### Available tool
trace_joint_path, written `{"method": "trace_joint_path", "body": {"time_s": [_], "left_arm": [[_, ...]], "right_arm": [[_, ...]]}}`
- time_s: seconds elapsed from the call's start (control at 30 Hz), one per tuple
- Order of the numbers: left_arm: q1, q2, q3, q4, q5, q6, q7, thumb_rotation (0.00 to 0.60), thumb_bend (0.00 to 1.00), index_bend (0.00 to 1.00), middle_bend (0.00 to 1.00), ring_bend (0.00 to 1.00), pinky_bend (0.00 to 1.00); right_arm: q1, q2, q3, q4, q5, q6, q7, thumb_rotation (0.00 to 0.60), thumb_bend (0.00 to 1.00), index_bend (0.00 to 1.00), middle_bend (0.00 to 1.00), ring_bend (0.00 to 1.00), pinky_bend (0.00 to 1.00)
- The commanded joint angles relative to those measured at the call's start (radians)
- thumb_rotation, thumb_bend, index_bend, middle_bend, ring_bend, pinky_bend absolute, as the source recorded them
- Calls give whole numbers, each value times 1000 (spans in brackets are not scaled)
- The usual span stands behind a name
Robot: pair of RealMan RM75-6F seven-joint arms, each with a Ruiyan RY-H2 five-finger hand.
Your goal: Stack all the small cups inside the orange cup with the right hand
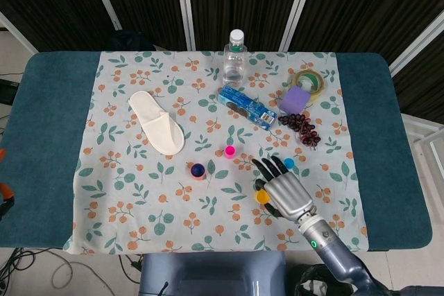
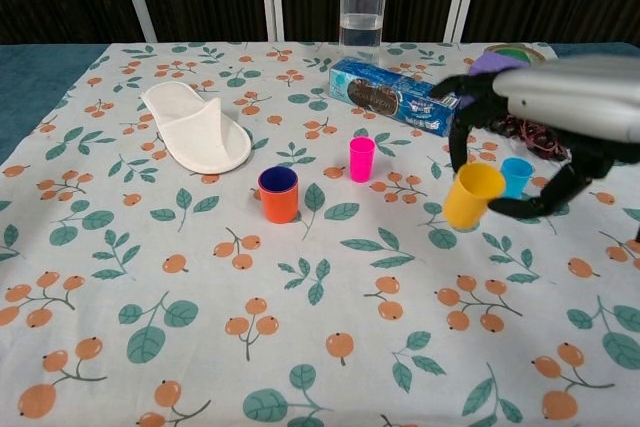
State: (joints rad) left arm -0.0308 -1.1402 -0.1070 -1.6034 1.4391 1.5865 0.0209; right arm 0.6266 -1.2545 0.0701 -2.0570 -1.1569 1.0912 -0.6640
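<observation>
right hand (image 2: 560,117) pinches small yellow plastic cup (image 2: 470,195), lifted and tilted. risk: slipping out, or knocking small blue cup (image 2: 516,176) just right; left hand partly seen at the left edge.

My right hand (image 2: 560,117) holding yellow cup (image 2: 470,195) tilted above worktop (image 2: 150,277), orange cup (image 2: 279,194) at nine o'clock, blue cup (image 2: 516,176) beside it

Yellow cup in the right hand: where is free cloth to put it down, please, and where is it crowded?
The right hand holds the yellow cup. Bare cloth lies along the near edge, below the orange cup, and left of it under the slipper. It is crowded by the blue cup, grapes and biscuit pack.
</observation>
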Motion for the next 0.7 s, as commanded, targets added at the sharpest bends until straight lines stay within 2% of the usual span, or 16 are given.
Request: {"method": "trace_joint_path", "body": {"time_s": [0.03, 0.3, 0.47, 0.7], "left_arm": [[0, 0, 0, 0, 0, 1, 0, 600, 732, 121, 4, 0, 0], [0, 2, -1, 2, -3, -2, -6, 600, 732, 121, 5, 0, 0], [0, 3, -1, 2, -4, -4, -10, 600, 732, 121, 5, 0, 0], [1, 4, -1, 2, -6, -5, -14, 600, 732, 121, 4, 0, 0]], "right_arm": [[65, 19, 72, -43, 78, -22, -53, 600, 419, 485, 0, 0, 61], [216, -36, 184, -16, 314, -56, -133, 600, 419, 485, 0, 0, 65], [298, -113, 223, 37, 431, -40, -160, 600, 419, 485, 0, 0, 65], [396, -212, 248, 128, 549, -14, -202, 600, 419, 485, 0, 0, 68]]}}
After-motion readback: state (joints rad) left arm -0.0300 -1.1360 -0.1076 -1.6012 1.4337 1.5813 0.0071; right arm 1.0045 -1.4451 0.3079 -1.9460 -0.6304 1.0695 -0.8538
